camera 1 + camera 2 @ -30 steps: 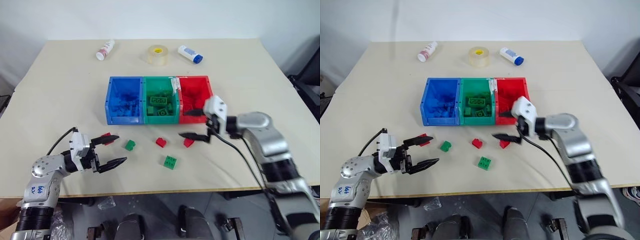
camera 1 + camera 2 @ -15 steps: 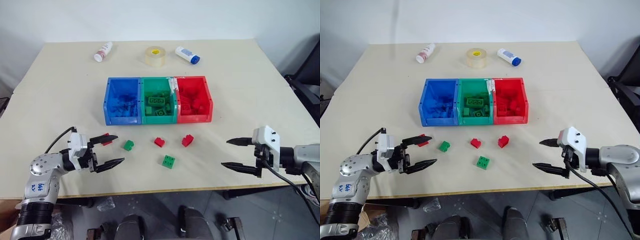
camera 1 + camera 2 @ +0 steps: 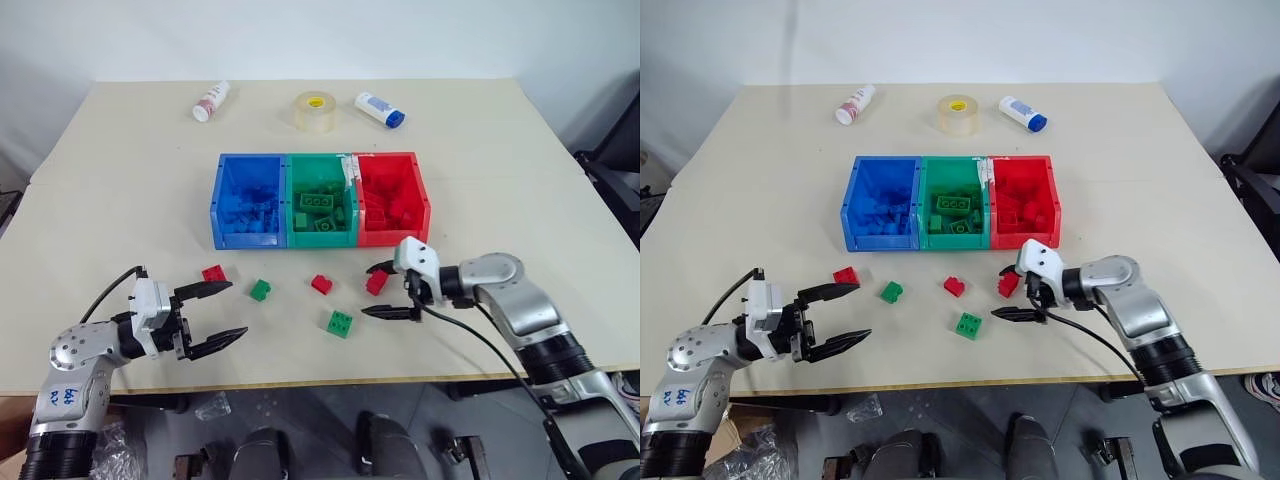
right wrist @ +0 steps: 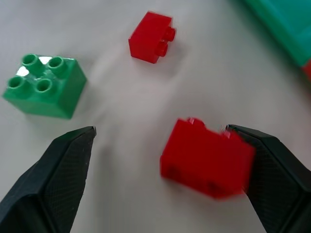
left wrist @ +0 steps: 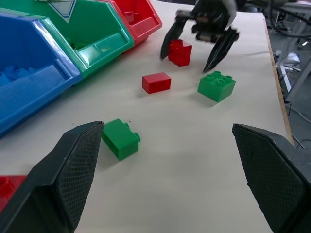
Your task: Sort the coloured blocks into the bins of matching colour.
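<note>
- Our right gripper (image 3: 383,290) has its two black fingers spread wide, one on each side of a red block (image 3: 376,282) on the table; in the right wrist view one finger (image 4: 272,179) sits right against that block (image 4: 206,158), while the other finger stands well apart from it, so nothing is clamped.
- Our left gripper (image 3: 218,315) also has its fingers parted wide and holds nothing; it hovers low over the front left part of the table (image 3: 120,190).
- Just beyond the left gripper's upper finger lies another red block (image 3: 212,273), apart from the finger.
- A small green block (image 3: 260,290) lies to the right of that one, then a third red block (image 3: 321,284) near the middle.
- A four-stud green block (image 3: 340,324) lies nearer the table's front edge, just beside the right gripper's lower finger.
- The bins stand joined in a row in the middle of the table: the blue bin (image 3: 222,190) on the left, the green bin (image 3: 320,233) in the middle, the red bin (image 3: 420,195) on the right, each with blocks of its own colour inside.
- At the far edge we see a white bottle with a red label (image 3: 211,101), a roll of clear tape (image 3: 315,110) and a white bottle with a blue cap (image 3: 380,109).
</note>
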### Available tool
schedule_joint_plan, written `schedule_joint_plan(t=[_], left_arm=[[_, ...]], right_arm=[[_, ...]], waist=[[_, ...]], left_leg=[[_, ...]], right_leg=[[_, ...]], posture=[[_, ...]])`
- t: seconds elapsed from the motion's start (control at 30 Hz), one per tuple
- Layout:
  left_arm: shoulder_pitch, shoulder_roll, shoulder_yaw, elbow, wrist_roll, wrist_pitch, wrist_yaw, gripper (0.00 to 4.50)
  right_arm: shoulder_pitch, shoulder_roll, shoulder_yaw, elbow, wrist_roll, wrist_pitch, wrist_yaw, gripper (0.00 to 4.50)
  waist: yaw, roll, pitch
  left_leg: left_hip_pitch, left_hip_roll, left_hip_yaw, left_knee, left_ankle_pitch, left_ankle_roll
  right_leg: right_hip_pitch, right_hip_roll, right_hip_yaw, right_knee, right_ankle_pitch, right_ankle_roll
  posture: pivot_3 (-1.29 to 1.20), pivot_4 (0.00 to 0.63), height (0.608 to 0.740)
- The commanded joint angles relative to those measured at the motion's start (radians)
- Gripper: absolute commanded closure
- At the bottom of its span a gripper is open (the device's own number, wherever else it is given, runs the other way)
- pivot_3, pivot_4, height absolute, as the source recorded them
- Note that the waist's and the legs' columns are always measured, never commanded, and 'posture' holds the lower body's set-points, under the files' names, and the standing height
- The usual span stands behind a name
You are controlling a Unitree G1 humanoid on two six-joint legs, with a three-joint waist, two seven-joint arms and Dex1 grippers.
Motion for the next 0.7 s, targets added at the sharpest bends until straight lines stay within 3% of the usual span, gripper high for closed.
schedule_joint_plan(t=[0.03, 0.23, 0.47, 0.7], left_arm=[[0.034, 0.01, 0.044, -0.064, -0.029, 0.003, 0.02, 0.0], [0.045, 0.002, 0.039, -0.078, -0.028, 0.011, 0.032, 0.0], [-0.042, 0.0, 0.004, -0.005, -0.015, 0.004, 0.003, 0.0], [-0.135, -0.005, -0.035, 0.08, 0.001, -0.011, -0.032, 0.0]], right_arm=[[-0.013, -0.004, -0.013, 0.003, -0.005, -0.033, 0.019, 0.9], [0.01, -0.015, -0.072, -0.075, 0.03, -0.013, -0.004, 2.85], [-0.034, -0.01, -0.181, -0.161, 0.08, 0.048, -0.085, 2.85], [-0.284, 0.032, -0.233, 0.172, -0.018, -0.068, -0.277, 2.85]], waist=[[0.0, 0.0, 0.0], [0.0, 0.0, 0.0], [0.001, 0.0, 0.0], [-0.007, 0.0, 0.0]], left_leg=[[0.0, 0.0, 0.0, 0.0, 0.0, 0.0], [0.0, 0.0, 0.0, 0.0, 0.0, 0.0], [0.0, 0.0, 0.0, 0.0, 0.0, 0.0], [0.001, 0.0, 0.001, 0.0, 0.0, -0.001]], right_leg=[[0.0, 0.0, 0.0, 0.0, 0.0, 0.0], [0.0, 0.0, 0.0, 0.001, 0.0, 0.0], [0.0, 0.0, 0.0, 0.001, 0.0, 0.0], [-0.001, 0.0, 0.0, 0.002, 0.0, 0.0]], posture=[[0.0, 0.15, 0.74], [0.0, 0.15, 0.74], [0.0, 0.15, 0.74], [0.0, 0.15, 0.74]])
